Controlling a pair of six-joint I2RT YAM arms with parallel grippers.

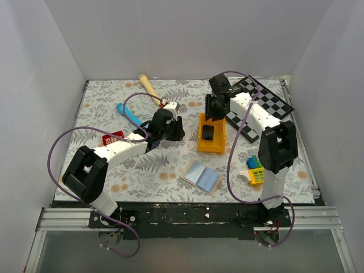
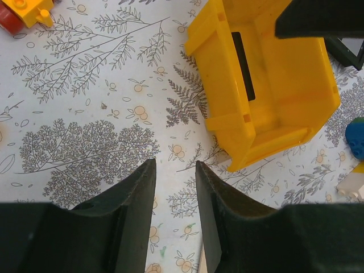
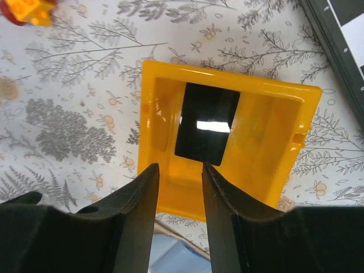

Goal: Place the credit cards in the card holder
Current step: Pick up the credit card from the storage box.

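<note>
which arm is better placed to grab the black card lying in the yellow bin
Right. The right gripper hangs open directly over the yellow bin, with the black card just ahead of its fingertips. The left gripper, also open and empty, is over the tablecloth beside the bin.

The card holder (image 1: 200,175) is laid open and flat on the table (image 1: 148,170), its pale blue lining turned up and a tan edge showing, just in front of the yellow bin (image 1: 210,147). A red card (image 1: 112,138) with white markings is seen further left (partly hidden by the left arm (image 1: 122,149)). A glossy black card (image 3: 206,123) is lodged inside the bin.
</note>
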